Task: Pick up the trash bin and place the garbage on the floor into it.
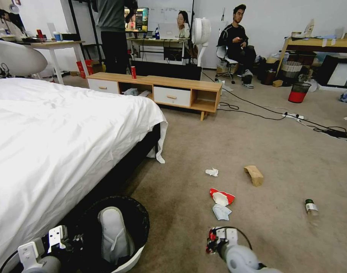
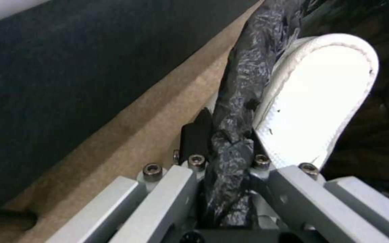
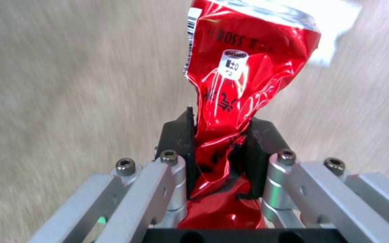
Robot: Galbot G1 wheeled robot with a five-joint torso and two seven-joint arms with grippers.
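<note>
Jaws of the left gripper [image 2: 230, 135] pinch the black-bagged rim of the trash bin [image 1: 137, 227], at 7 o'clock in the head view beside the bed [image 1: 48, 132]; a white slipper [image 2: 320, 98] stands inside. Jaws of the right gripper [image 3: 221, 135] pinch a crushed red wrapper [image 3: 244, 67] above the floor [image 1: 257, 144], at 6 o'clock. Wrapper [image 1: 222, 197], 2 tissues [image 1: 212, 172], paper bag [image 1: 253, 175] and bottle [image 1: 311, 207] lie from 12 to 2 o'clock of it

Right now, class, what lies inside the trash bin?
Inside the trash bin, held at its rim by the left gripper, a white slipper leans on the black liner. Anything beneath it is covered.
</note>
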